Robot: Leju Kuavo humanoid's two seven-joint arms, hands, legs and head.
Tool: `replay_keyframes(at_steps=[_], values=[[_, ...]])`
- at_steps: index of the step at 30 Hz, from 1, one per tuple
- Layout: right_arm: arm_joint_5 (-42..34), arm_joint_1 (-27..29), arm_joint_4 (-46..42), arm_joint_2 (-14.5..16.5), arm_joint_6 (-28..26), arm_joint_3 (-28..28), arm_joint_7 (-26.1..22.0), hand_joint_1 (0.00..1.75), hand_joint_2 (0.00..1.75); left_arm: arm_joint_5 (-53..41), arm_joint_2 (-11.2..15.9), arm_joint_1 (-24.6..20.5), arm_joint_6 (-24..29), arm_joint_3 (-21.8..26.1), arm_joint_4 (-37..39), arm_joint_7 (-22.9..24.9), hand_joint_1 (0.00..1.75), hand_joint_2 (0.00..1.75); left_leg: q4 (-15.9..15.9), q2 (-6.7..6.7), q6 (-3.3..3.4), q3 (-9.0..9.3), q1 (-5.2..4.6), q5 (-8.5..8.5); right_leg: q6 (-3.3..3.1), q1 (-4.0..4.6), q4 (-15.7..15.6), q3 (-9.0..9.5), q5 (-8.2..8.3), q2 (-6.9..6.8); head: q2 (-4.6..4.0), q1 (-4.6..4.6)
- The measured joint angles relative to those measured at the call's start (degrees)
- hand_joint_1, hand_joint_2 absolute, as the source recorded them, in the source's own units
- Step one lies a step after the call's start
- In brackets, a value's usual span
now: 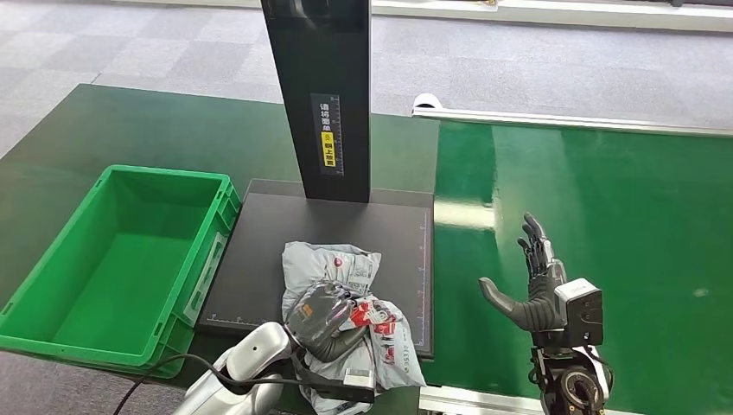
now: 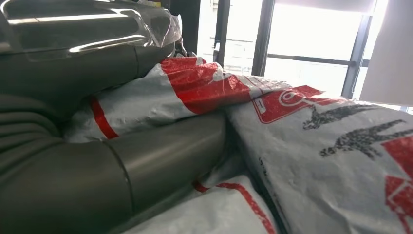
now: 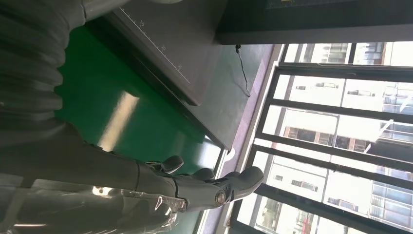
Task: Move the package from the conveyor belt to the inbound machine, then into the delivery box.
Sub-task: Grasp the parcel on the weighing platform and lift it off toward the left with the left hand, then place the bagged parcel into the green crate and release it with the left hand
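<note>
Dark green table (image 1: pixel 156 130) with green crate (image 1: pixel 121 259), black scanner platform (image 1: pixel 337 229), green conveyor belt (image 1: pixel 605 216) alongside.

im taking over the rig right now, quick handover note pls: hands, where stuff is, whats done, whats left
Left hand: grips the package, which lies on the black machine plate.
Right hand: open, holds nothing, above the green conveyor belt.
Green box: left of the plate, nothing in it.
Done: package is off the belt and on the machine.
Left: move it into the box.
</note>
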Motion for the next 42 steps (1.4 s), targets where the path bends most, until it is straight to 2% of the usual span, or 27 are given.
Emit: replay_keyframes(at_steps=[3, 6, 9, 11, 13, 20, 27, 32, 39, 40, 42], values=[[-0.1, 0.0, -0.2, -0.1, 0.0, 0.0, 0.0, 0.0, 1.75, 0.9, 0.2, 0.6, 2.4, 0.7, -1.0, -0.3, 1.75, 0.0, 0.0, 0.01, 0.0, -0.07, 0.0, 0.0, 0.0, 0.0, 0.0, -0.07, 0.0, 0.0, 0.0, -0.01], [-0.5, 0.0, -0.4, -0.1, 0.0, 0.0, 0.3, 0.0, 1.75, 3.4, 0.5, 1.3, 10.6, 2.5, -3.6, -1.6, 1.75, 0.0, 0.0, 0.01, 0.0, -0.12, 0.0, 0.0, 0.0, 0.0, 0.0, -0.11, 0.0, 0.0, 0.0, 0.0], [-0.7, -0.1, -0.5, -0.1, 0.0, 0.1, 0.6, 0.0, 1.75, 5.0, 0.5, 2.5, 18.7, 6.4, -8.7, -7.4, 1.75, 0.0, 0.0, 0.01, 0.0, -0.15, 0.0, 0.0, 0.0, 0.0, 0.0, -0.14, 0.0, 0.0, 0.0, -0.01], [-0.7, -0.2, -0.4, -0.1, -0.1, 0.3, 0.8, 0.0, 1.75, 4.1, 0.0, 3.5, 20.4, 10.5, -13.3, -12.0, 1.75, 0.0, 0.0, 0.01, 0.0, -0.16, 0.0, 0.0, 0.0, 0.0, 0.0, -0.15, 0.0, 0.0, 0.01, -0.01], [-0.7, -0.4, -0.4, -0.1, -0.4, 0.5, 0.9, 0.0, 1.75, 3.4, -0.5, 4.3, 20.8, 14.1, -17.2, -14.0, 1.75, 0.0, 0.0, 0.0, 0.0, -0.17, 0.0, 0.0, 0.0, 0.0, 0.0, -0.16, 0.0, 0.0, 0.02, 0.0], [-1.9, -0.7, 0.4, -0.9, -1.7, 1.1, -0.2, 0.0, 1.75, -1.3, -1.0, 6.7, 20.9, 22.1, -31.3, -14.5, 1.75, 0.0, 0.0, 0.0, 0.0, -0.23, 0.01, 0.02, 0.0, 0.01, 0.0, -0.2, 0.0, -0.01, 0.0, 0.01], [-3.3, -0.6, 1.8, -2.3, -2.9, 2.1, -1.3, 0.0, 1.75, -11.7, -0.6, 4.7, 20.9, 31.7, -43.5, -14.6, 1.75, 0.0, 0.0, -0.01, -0.01, -0.22, 0.01, 0.02, 0.0, 0.01, 0.0, -0.22, 0.0, -0.01, 0.01, 0.01], [-3.6, -0.2, 2.3, -2.9, -3.1, 2.5, -1.6, 0.0, 1.75, -13.3, -0.6, 3.3, 20.9, 38.3, -46.4, -14.5, 1.75, 0.0, 0.0, 0.01, -0.02, -0.22, 0.01, 0.03, -0.01, 0.02, 0.0, -0.23, 0.0, -0.01, 0.01, 0.01], [-3.7, -0.1, 2.5, -3.2, -3.3, 2.9, -1.7, 0.0, 1.75, -15.1, -0.8, 2.7, 20.9, 41.4, -47.6, -14.4, 1.75, 0.0, 0.0, 0.01, -0.01, -0.23, 0.0, 0.02, 0.0, 0.0, 0.0, -0.24, 0.0, -0.01, 0.0, 0.02], [-3.7, 0.1, 2.5, -3.3, -3.5, 2.9, -1.7, 0.0, 1.75, -16.6, -0.8, 2.4, 20.9, 42.2, -47.5, -13.5, 1.75, 0.0, 0.0, 0.0, -0.01, -0.23, 0.0, 0.02, 0.0, 0.0, 0.0, -0.25, 0.0, -0.01, 0.0, 0.02], [-3.8, 0.7, 2.4, -3.3, -3.9, 2.9, -1.8, 0.0, 1.75, -20.6, -0.1, 1.5, 20.8, 44.0, -46.6, -8.7, 1.75, 0.0, 0.0, 0.01, -0.02, -0.23, 0.0, 0.02, -0.01, 0.0, 0.0, -0.25, 0.01, 0.0, 0.01, 0.03]])
